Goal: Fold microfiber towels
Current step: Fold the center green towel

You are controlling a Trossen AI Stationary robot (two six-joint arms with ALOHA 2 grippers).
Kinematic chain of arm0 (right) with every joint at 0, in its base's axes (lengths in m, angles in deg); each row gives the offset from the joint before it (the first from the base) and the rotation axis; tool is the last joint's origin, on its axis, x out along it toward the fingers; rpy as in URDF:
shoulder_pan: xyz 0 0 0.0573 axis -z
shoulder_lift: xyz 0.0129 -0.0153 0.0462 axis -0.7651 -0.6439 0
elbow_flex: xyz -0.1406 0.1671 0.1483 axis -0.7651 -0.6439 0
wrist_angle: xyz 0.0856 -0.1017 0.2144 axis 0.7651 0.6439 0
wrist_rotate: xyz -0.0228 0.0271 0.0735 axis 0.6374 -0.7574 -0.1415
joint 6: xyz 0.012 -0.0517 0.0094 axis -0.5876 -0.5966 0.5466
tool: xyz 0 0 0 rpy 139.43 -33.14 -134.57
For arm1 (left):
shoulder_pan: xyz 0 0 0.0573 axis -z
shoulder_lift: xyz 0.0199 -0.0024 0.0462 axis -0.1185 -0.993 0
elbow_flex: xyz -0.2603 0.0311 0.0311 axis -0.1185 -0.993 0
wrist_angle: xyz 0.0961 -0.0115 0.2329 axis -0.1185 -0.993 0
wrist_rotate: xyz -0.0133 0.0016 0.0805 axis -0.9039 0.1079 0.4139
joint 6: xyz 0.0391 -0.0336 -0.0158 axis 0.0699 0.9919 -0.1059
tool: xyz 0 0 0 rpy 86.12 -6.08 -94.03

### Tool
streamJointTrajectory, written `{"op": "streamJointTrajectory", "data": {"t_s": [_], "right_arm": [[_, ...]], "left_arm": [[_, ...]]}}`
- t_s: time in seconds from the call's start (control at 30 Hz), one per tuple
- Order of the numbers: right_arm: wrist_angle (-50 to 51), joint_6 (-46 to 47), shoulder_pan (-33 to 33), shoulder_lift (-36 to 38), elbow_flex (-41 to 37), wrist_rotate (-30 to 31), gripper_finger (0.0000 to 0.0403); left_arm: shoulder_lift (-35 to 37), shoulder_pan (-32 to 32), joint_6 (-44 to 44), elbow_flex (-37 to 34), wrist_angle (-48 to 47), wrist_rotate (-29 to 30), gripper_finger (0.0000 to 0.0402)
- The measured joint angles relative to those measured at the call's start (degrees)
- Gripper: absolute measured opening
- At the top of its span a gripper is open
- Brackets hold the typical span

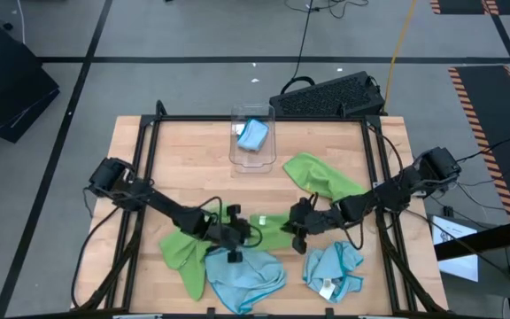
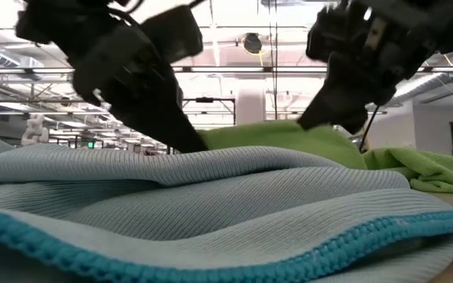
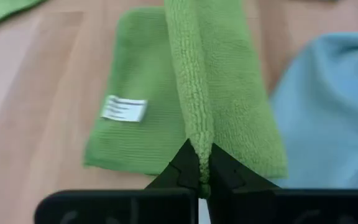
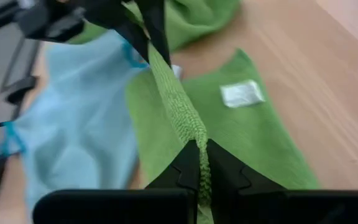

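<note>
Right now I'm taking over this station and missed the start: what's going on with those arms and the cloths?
Both arms are folding a green towel near the middle of the table. The left claw and the right claw are each shut on its raised edge, stretching it between them over the part lying flat, white tag showing. Other green and blue towels lie loose around, and one blue towel sits in the clear bin at the far side.

The green towel [image 3: 222, 93] was nubbly, matt microfiber cloth with a white tag [image 3: 124, 109], probably woven fabric. The blue towel [image 2: 211, 204] showed fine ribbing and a stitched edge. The table [image 1: 193, 168] was smooth pale wood; the bin [image 1: 253, 151] clear glossy plastic.
</note>
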Motion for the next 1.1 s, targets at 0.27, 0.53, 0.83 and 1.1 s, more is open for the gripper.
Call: {"op": "streamJointTrajectory", "data": {"t_s": [0.27,0.53,0.83,1.1], "right_arm": [[2.1,0.51,1.52,0.0,-0.04,0.58,0.0009],[2.05,3.01,1.89,0.0,-2.57,0.82,0.0009],[-0.06,3.44,1.76,0.0,-3.96,1.78,0.0009],[0.19,3.48,1.76,0.0,-3.99,1.65,0.0013]], "left_arm": [[0.0,-4.83,-3.21,0.0,-2.28,-0.8,0.0008],[0.0,-6.75,-4.32,0.02,-1.23,-2.05,0.0026],[-0.02,-7.12,-5.01,0.02,-0.39,-1.9,0.0011],[-0.02,-7.12,-4.25,0.0,-0.4,-0.03,0.0043]]}}
